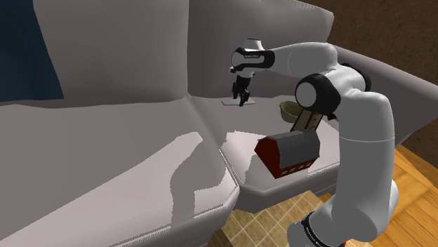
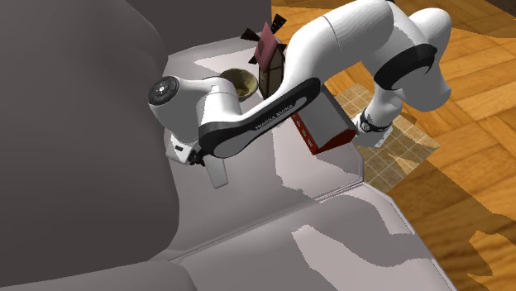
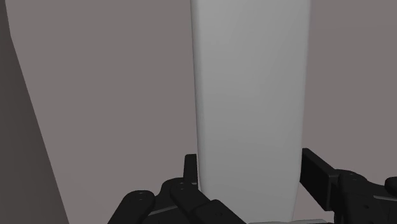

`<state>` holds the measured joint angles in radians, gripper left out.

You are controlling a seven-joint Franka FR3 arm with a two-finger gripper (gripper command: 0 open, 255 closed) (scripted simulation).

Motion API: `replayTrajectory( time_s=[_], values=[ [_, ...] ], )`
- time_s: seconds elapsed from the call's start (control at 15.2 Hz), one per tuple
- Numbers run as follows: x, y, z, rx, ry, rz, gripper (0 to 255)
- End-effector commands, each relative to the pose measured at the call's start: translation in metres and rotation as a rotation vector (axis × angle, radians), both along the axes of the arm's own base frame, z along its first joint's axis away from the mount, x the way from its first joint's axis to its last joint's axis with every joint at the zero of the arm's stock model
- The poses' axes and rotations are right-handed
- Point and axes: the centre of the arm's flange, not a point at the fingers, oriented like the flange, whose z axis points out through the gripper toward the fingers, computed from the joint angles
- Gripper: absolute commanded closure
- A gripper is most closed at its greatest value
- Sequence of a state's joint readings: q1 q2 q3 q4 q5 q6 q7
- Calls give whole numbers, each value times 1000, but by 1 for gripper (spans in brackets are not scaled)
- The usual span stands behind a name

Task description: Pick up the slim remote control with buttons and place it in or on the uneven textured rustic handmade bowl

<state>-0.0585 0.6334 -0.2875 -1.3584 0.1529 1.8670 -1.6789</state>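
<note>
Because the pale, slab-like remote control [image 3: 248,95] lies flat on the sofa seat cushion [image 1: 140,140] close under the backrest, the gripper [image 3: 249,162] stands over it from above. Its jaws are narrowed to the remote's width, seemingly clasping both long edges. The rough bowl [image 1: 288,109] sits near, further along the seat.

Shoulder view: behind the arm [image 1: 365,133] at frame right, looking down-left over the sofa [image 1: 105,140]. Second exterior view: high on the opposite side, facing the floor [image 2: 463,83] at upper right. Both share the arm, bowl [image 1: 288,109] and red box [image 1: 288,153]. Wrist view: close above the remote [image 3: 249,108].
</note>
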Motion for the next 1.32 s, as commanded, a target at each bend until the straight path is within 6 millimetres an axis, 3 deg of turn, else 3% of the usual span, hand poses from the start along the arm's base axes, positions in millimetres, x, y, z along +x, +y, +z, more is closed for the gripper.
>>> replayTrajectory(
  time_s=[0.0, 1.25],
  values=[
    [1, 0, 11, 0, 0, 0, 255],
    [1, 0, 111, 0, 0, 0, 255]
  ],
)
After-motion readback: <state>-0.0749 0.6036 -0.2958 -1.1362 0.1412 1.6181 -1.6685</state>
